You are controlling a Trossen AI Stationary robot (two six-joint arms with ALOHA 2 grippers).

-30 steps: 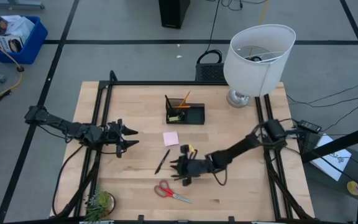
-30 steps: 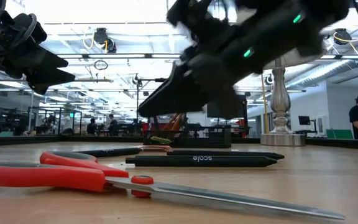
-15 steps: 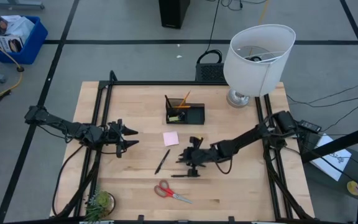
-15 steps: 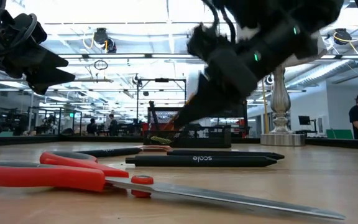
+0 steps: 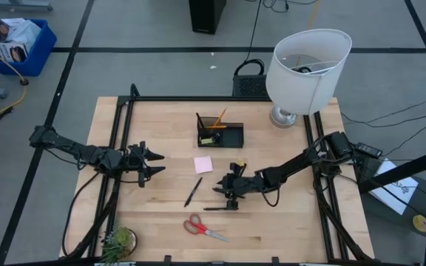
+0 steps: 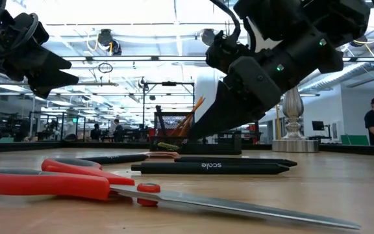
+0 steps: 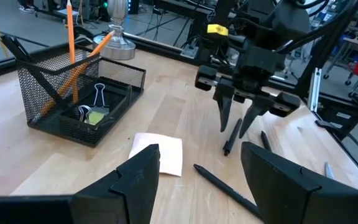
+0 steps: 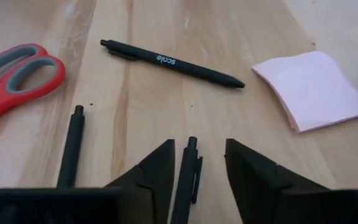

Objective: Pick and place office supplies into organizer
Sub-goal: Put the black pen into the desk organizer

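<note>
Right gripper: near the middle of the table, raised off the wood, fingers pointing down and toward the left arm. Its fingers are a narrow way apart with a black pen below them; in the left wrist view the pen lies on the table, clear of the fingers.
Left gripper: waits at the table's left side, raised, fingers spread wide and holding nothing.
Second pen: lies on the wood between the two grippers, printed "scale" on its barrel, near the sticky-note pad.
Third pen: lies flat just beside the right gripper, on the side toward the scissors.
Sticky-note pad: pink, flat on the table, between the organizer and the pens.
Scissors: red-handled, flat near the table's front edge.
Organizer: black mesh, toward the back of the table; pencils stand in its cup section, a binder clip lies in the lower tray.
Lamp: white shade, at the back right corner.
</note>
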